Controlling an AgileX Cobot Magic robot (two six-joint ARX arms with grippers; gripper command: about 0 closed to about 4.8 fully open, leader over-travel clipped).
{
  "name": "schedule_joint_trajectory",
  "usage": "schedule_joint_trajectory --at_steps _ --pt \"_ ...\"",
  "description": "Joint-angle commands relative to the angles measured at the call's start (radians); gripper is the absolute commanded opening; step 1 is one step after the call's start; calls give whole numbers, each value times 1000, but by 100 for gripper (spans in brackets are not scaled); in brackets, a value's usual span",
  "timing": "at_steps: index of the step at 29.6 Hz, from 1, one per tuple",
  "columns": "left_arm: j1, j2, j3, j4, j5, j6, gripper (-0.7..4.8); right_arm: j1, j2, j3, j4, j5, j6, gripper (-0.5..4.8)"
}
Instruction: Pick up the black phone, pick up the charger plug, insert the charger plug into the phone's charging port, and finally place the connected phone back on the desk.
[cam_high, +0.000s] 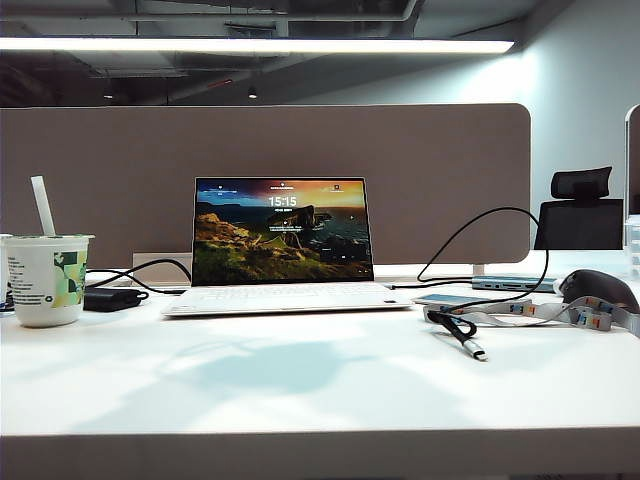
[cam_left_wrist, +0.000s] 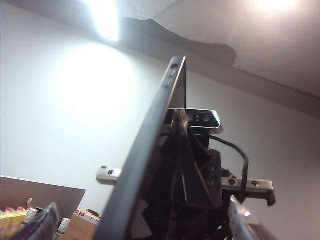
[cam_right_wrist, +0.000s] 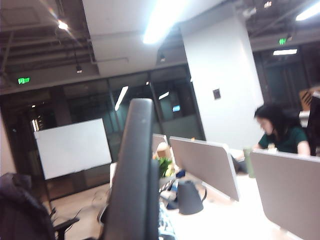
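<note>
Neither arm shows from across the desk (cam_high: 320, 400), and the black phone (cam_left_wrist: 150, 150) is off it, held up in the air. From the left wrist it appears edge-on, a dark blade slanting up toward the ceiling, its lower end cut off by the frame. The left gripper (cam_left_wrist: 142, 222) has its jaws spread wide, one finger (cam_left_wrist: 44, 222) blurred in a lower corner and the other in the opposite one, with the phone passing between them and touching neither. Behind the phone a dark mass, the right gripper (cam_left_wrist: 189, 175), presses tight against the phone's flat side, clamped on it. Its fingertips are lost in shadow. From the right wrist the phone is only a blurred dark slab. The phone's charging port can't be made out.

The charger plug (cam_high: 475, 350) lies toward the desk's right edge, just in front of a pale slab with a lanyard (cam_high: 455, 300). The laptop (cam_high: 283, 240) sits mid-desk toward the back edge. Bare tabletop runs along the front edge.
</note>
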Motion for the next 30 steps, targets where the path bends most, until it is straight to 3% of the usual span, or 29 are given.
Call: schedule_joint_trajectory --at_steps 1,6,11,19,25,30 --pt "-1 -3 6 24 -2 -2 479 2 -2 10 21 5 -3 -5" --pt "-1 -3 6 24 -2 1 478 2 -1 10 20 10 -3 -5" --pt "-1 -3 6 22 -2 1 319 16 5 10 21 19 -3 -5" --pt "-1 -3 6 23 -2 1 304 18 18 10 24 24 -3 -5" --pt "-1 -3 6 8 -8 2 179 18 24 10 24 24 -3 -5" --pt "-1 -3 6 -6 -17 2 168 37 31 10 24 23 -3 -5"
